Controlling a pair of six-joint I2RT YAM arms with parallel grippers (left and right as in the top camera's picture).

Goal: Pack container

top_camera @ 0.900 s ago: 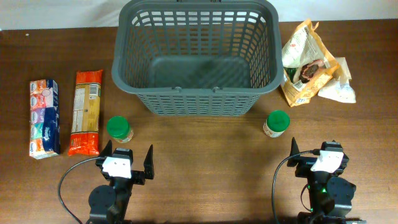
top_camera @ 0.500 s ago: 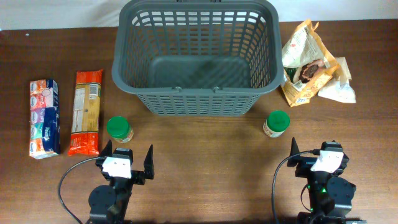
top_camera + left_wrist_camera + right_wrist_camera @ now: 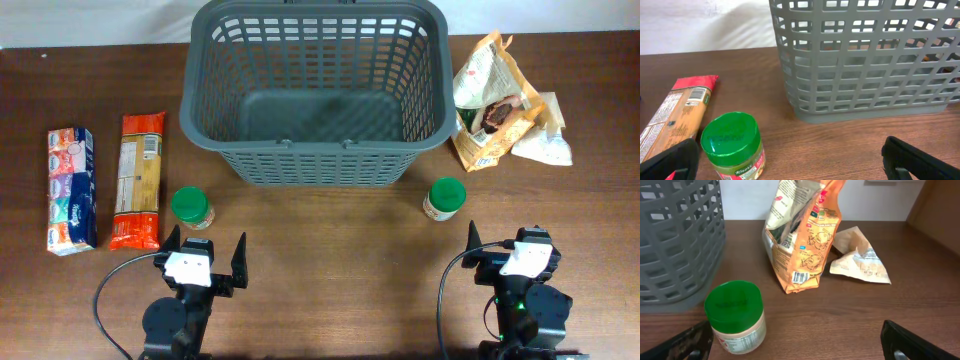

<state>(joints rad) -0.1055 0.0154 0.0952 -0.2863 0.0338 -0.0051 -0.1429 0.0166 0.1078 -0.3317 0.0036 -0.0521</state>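
The dark grey slotted basket (image 3: 315, 90) stands empty at the back middle; its wall shows in the left wrist view (image 3: 865, 60) and the right wrist view (image 3: 675, 245). My left gripper (image 3: 203, 262) is open and empty at the front left, just in front of a green-lidded jar (image 3: 191, 208) (image 3: 733, 145). My right gripper (image 3: 512, 252) is open and empty at the front right, near a second green-lidded jar (image 3: 443, 198) (image 3: 736, 316).
A pasta packet (image 3: 138, 180) (image 3: 677, 117) and a tissue pack (image 3: 71, 190) lie at the left. An orange snack bag (image 3: 490, 100) (image 3: 802, 235) and a white pouch (image 3: 545, 145) (image 3: 860, 262) sit right of the basket.
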